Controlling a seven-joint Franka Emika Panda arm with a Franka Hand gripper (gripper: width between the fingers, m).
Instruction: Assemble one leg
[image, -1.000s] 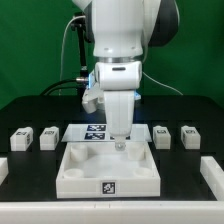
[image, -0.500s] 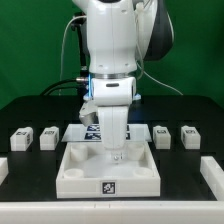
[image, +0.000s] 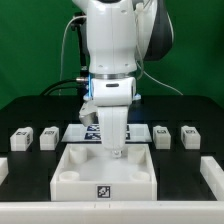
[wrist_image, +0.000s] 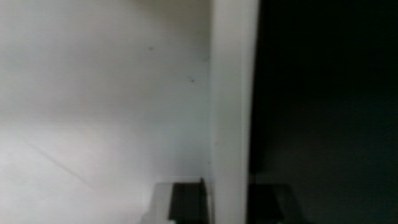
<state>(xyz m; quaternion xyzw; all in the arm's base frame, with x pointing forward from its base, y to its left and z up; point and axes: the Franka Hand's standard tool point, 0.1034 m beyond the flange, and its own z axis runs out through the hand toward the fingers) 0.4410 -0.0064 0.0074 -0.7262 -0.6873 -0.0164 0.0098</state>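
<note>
Reaching straight down from the white arm (image: 110, 50), the end effector (image: 117, 150) straddles the back wall of the large tray-like part (image: 75, 185), seemingly to brace or shift that part rather than lift anything. Its fingers are nearly closed; the wrist view gives a blurred white wall against darkness. The nearest leg (image: 162, 134) lies on the black surface (image: 30, 158) just past the tray's far corner on the exterior view's right, a second leg (image: 188, 134) beside it, a third leg (image: 47, 136) and fourth leg (image: 19, 138) on the exterior view's left. The marker board (image: 92, 132) lies behind, partly hidden by the arm. The tray's raised rims would likely need clearing first.
</note>
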